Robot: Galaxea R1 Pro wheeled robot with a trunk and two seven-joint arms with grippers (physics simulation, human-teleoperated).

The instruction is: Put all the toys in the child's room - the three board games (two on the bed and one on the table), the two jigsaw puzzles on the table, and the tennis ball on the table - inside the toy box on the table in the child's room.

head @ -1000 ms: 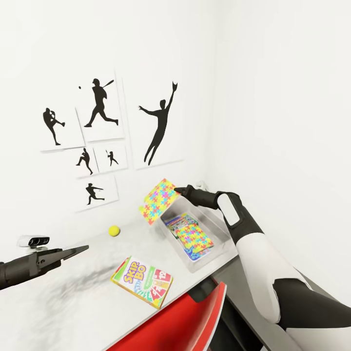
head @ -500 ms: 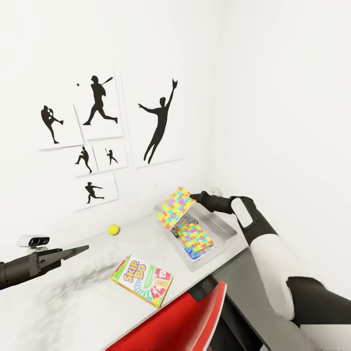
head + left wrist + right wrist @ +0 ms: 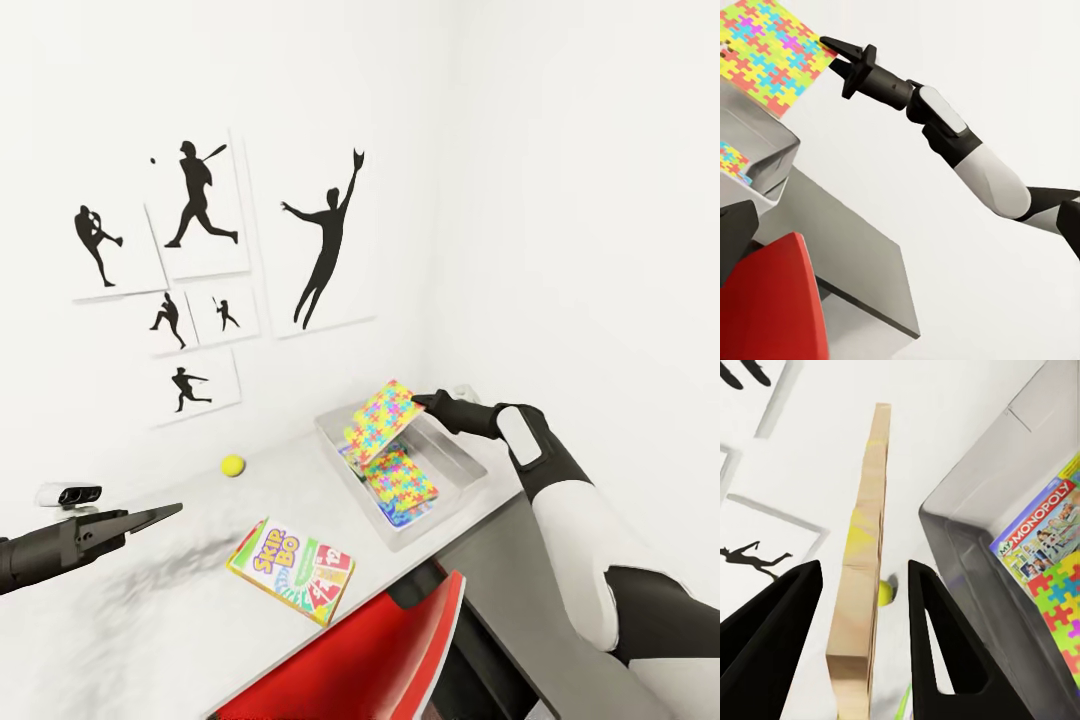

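My right gripper (image 3: 418, 402) is shut on the edge of a multicoloured jigsaw puzzle (image 3: 380, 418), which hangs tilted over the grey toy box (image 3: 462, 452) at the table's right end. Seen edge-on, that puzzle (image 3: 862, 577) sits between my fingers (image 3: 937, 637). Inside the box, a second jigsaw puzzle (image 3: 400, 482) lies on a Monopoly board game (image 3: 1039, 544). On the table (image 3: 150, 620), a Skip-Bo board game (image 3: 292, 570) lies flat near the front edge. The tennis ball (image 3: 232, 464) rests near the wall. My left gripper (image 3: 168, 512) hovers open over the table's left part.
A red chair back (image 3: 370, 660) stands against the table's front edge, below the Skip-Bo box. Black sports silhouette pictures (image 3: 200, 260) hang on the white wall behind the table. A lower dark-grey counter (image 3: 520, 600) adjoins the table on the right, under my right arm.
My right gripper has carried the tilted puzzle to the right, from left of the toy box to over it. The left arm is still. The camera shifted slightly.
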